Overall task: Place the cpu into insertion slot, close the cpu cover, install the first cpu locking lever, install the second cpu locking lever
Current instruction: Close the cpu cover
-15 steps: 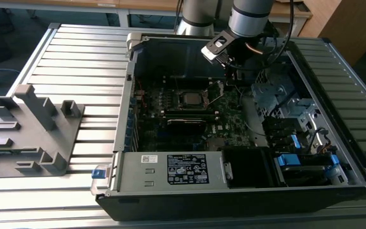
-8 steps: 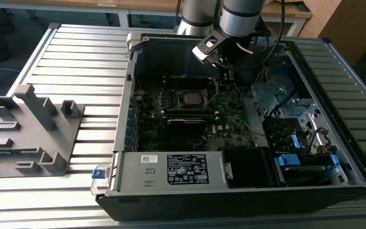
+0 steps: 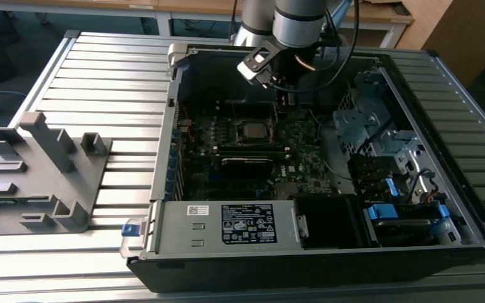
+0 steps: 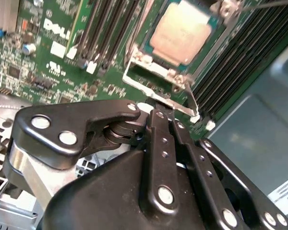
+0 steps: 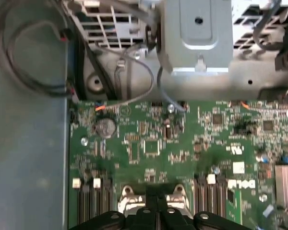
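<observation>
**A:** What stands at the exterior view's left?

**B:** A grey plastic stand [image 3: 40, 170] on the slatted surface [image 3: 108, 69], well apart from the open computer case [image 3: 165, 158].

**A:** And inside the case?

**B:** A green board [image 3: 305, 167] lies flat on the bottom. The chip [image 4: 180, 31] sits in the socket [image 4: 158, 56] near the board's middle, with its dull silver top facing up. The cover [image 4: 151, 72] stands raised beside it, and the chip lies uncovered.

**A:** Where is the arm?

**B:** The arm [image 3: 297, 19] reaches down into the case just past the chip. In the second wrist view the black fingers [image 4: 158, 139] are pressed together, and I can see nothing between them. Their tips are right at the near edge of the cover. A thin wire lever [image 4: 191, 98] runs just beside them.

**A:** Is the lever touching the fingers?

**B:** I cannot tell.

**A:** What is further right?

**B:** Metal drive bays with blue brackets [image 3: 386, 211], against the case's wall on the exterior view's right.
</observation>
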